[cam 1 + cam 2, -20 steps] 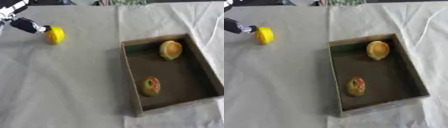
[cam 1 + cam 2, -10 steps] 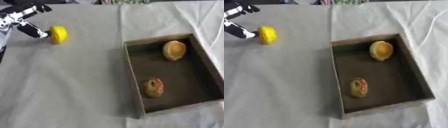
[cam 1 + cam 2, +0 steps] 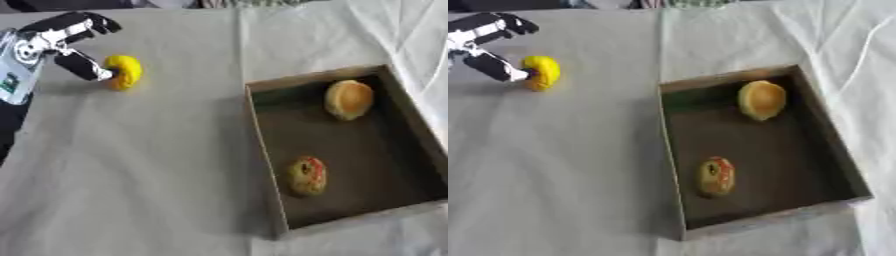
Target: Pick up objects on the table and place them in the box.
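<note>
My left hand (image 3: 54, 41) is at the far left of the counter (image 3: 157, 165). Its fingers (image 3: 85, 67) are spread open, one touching the yellow fruit (image 3: 124, 71). The box (image 3: 262, 150) holds an orange round fruit (image 3: 348, 99) and a reddish-green fruit (image 3: 307, 175).

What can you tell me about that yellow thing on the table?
The yellow thing is small, rounded and smooth, perhaps a lemon or a toy fruit. It lies on the grey cloth at the far left, outside the box. The left hand is against its left side, one finger touching it, the others spread above.
</note>
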Robot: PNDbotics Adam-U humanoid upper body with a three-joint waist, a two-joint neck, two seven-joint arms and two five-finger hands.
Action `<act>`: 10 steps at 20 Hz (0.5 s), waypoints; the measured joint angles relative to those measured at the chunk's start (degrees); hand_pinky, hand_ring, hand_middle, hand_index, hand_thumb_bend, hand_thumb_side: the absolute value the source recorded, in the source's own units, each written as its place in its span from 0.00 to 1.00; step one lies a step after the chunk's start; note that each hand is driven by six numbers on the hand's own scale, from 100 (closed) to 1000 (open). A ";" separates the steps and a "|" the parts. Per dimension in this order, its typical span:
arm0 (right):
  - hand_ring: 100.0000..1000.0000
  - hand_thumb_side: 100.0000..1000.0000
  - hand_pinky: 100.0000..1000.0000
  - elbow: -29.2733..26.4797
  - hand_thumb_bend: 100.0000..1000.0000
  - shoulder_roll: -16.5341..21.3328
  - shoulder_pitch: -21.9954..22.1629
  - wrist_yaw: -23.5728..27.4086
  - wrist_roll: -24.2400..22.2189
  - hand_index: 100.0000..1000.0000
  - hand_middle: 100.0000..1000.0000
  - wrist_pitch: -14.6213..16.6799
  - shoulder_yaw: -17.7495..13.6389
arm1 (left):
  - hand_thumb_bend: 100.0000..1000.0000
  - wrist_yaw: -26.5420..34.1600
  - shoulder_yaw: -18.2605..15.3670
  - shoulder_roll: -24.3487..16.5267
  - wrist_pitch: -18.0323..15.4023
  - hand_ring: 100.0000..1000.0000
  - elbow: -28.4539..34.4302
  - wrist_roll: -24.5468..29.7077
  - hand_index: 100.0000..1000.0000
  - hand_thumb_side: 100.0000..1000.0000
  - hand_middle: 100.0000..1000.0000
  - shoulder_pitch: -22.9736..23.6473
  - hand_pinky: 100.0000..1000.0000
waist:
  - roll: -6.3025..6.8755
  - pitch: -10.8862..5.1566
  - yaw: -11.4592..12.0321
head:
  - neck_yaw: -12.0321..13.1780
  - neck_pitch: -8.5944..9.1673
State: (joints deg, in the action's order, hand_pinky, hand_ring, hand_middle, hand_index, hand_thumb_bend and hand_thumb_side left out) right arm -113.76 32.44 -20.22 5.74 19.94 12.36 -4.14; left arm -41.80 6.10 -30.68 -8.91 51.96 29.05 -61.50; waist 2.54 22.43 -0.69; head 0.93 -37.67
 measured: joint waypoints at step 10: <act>0.76 0.49 0.88 0.00 0.00 -0.40 -0.47 0.84 -0.24 0.73 0.63 0.25 0.65 | 0.07 -1.51 -0.01 0.69 1.06 0.68 -1.01 1.90 0.71 0.00 0.55 -0.04 0.70 | 0.19 0.05 -0.15 | 0.06 0.00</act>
State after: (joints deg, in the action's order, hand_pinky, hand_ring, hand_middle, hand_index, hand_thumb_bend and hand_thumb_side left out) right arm -113.76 32.04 -20.69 6.58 19.70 12.61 -3.49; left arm -43.31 6.10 -29.99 -7.85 50.95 30.94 -61.55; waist 2.73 22.48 -0.84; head 0.99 -37.67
